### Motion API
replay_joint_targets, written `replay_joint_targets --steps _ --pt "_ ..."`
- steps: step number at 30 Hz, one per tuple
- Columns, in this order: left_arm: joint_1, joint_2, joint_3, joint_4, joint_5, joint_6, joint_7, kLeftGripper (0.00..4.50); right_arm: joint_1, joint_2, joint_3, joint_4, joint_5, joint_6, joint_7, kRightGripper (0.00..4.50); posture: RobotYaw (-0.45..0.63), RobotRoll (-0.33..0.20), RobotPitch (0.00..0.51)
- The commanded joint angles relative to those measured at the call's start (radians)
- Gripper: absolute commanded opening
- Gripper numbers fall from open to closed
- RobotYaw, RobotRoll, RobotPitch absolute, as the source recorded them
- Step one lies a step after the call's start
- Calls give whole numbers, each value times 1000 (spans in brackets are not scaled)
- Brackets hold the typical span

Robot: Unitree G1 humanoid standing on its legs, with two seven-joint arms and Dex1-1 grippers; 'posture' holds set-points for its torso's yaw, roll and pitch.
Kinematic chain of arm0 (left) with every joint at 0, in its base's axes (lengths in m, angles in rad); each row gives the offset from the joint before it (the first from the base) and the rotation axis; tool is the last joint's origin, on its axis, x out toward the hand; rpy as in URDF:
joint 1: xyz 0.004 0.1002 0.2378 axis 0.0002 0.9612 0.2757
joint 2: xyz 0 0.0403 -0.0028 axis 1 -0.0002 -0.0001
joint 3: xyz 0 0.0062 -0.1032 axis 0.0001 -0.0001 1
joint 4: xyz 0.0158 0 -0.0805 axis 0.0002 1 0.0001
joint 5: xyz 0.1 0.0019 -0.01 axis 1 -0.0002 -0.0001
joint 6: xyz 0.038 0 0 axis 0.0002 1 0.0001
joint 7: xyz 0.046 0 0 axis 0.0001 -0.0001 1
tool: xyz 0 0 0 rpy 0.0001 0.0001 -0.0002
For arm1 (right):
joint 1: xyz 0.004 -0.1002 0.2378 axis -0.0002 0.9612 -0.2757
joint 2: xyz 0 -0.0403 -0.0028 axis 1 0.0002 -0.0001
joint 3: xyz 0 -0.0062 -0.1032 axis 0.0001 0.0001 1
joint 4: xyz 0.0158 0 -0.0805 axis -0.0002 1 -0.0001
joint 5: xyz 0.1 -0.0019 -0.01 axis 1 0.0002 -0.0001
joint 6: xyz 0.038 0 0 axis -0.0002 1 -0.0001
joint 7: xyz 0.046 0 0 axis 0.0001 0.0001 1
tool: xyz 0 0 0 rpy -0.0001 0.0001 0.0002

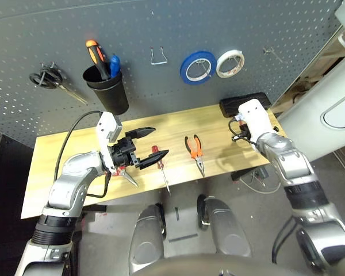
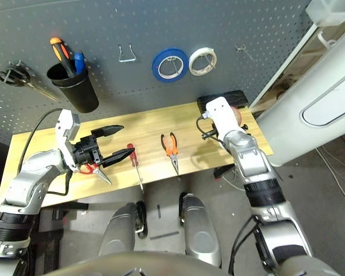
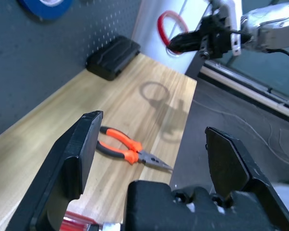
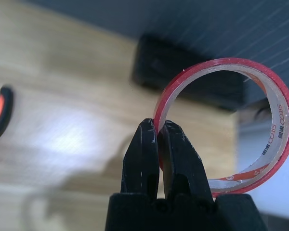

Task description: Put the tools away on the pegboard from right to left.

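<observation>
The right gripper (image 4: 159, 132) is clenched on the rim of the red tape ring (image 4: 274, 115), which stands on edge above the wooden table (image 1: 69, 155), its hole facing sideways, near the table's right end. The right forearm reaches forward, angled slightly down. The left gripper (image 1: 146, 144) is spread wide and empty, level, above the red-handled scissors (image 1: 126, 172); beyond it lie the screwdriver (image 1: 159, 164) and pliers (image 1: 194, 150), both lengthwise toward the pegboard (image 1: 161, 29).
</observation>
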Motion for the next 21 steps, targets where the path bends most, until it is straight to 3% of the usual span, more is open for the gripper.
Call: replay_joint_targets --steps 1,11,21 --pt "16 -2 40 -2 -36 -13 -4 4500 31 -38 -24 -70 -10 -4 11 25 -156 0 76" --pt "17 64 162 -14 -149 19 -55 4500 -31 -160 -78 -153 29 15 108 25 -133 0 73" --pt "-19 76 196 32 -147 -13 -67 4500 -197 -174 -72 220 18 -211 117 25 -121 0 76"
